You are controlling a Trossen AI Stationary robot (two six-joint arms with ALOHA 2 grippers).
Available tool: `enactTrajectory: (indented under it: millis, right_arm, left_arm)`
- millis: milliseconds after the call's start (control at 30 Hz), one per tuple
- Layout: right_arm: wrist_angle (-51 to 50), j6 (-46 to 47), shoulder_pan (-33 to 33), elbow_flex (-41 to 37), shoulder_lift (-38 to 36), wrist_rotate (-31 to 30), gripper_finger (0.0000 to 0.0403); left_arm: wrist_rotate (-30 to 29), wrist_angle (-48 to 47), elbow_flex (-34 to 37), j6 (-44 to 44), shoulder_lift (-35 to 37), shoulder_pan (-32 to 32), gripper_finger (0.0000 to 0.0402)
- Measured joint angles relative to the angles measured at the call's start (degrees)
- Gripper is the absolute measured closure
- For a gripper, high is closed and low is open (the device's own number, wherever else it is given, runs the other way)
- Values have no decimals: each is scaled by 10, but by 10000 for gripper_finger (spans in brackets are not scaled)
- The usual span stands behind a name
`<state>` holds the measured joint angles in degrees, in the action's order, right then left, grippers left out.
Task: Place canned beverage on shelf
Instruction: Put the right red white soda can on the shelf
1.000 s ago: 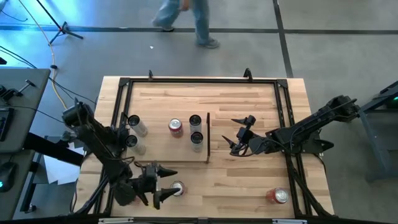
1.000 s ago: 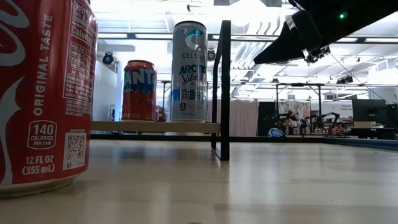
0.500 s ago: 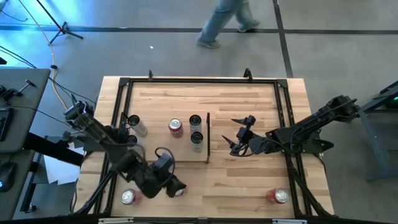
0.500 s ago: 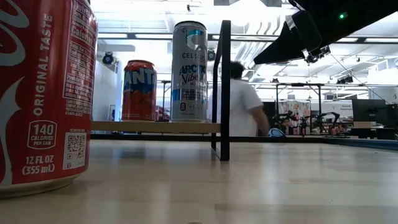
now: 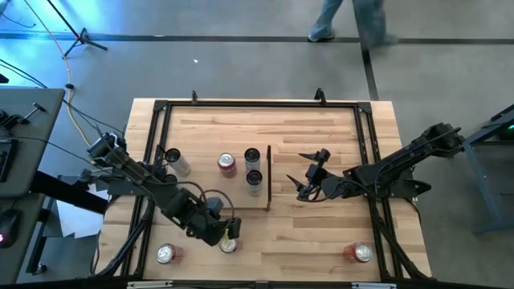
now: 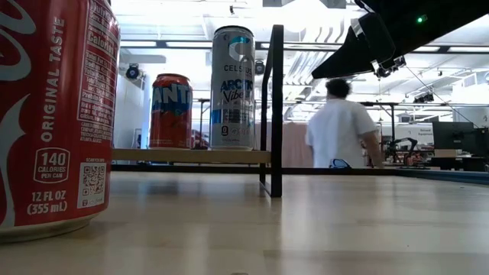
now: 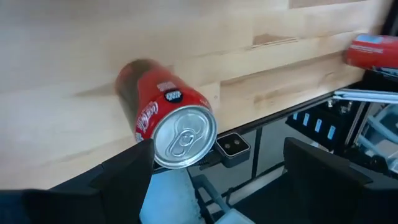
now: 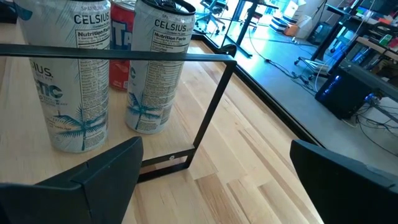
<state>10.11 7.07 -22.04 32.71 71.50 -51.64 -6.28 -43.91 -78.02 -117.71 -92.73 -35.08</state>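
Down at the near edge of the bench [image 5: 321, 241], the left gripper [image 5: 229, 234] hovers spread wide above a red cola can [image 7: 168, 121] without clasping it; the wrist view shows the can's silver top between the two dark fingers [image 7: 121, 180], with a gap on either side. From above, this can [image 5: 230, 244] stands upright, near the front edge and left of centre.

Two more red cans stand along the same front edge: one [image 5: 166, 254] by the left corner, one [image 5: 361, 254] by the right corner.

On the shelf [image 5: 209, 193], a pale-wood panel with a thin dark upright strip [image 5: 268, 177] on its right edge, stand a red can [image 5: 227, 164] and two tall slim cans [image 5: 253, 156] [image 5: 254, 179] close to the strip. Two further cans [image 5: 176, 160] [image 5: 171, 183] stand at the panel's left side.

The right gripper [image 5: 303, 172] hangs released, jaws apart and empty, just right of the strip, facing the slim cans [image 8: 152, 68].

Across the room, the low view shows a person [image 6: 342, 134] in a white top
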Motion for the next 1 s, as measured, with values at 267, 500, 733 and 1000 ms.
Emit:
enactTrajectory:
  millis: [267, 500, 733, 1000]
  right_arm:
    - [0, 0, 0, 0, 0, 0, 9]
    - [0, 0, 0, 0, 0, 0, 9]
    - [0, 0, 0, 0, 0, 0, 9]
    - [0, 0, 0, 0, 0, 0, 9]
  left_arm:
    - [42, 10, 0, -46, -18, 6, 71]
    - [59, 9, 0, -74, -19, 6, 71]
    - [93, 61, 0, -57, -54, 6, 71]
    - [105, 41, 0, -67, -53, 5, 71]
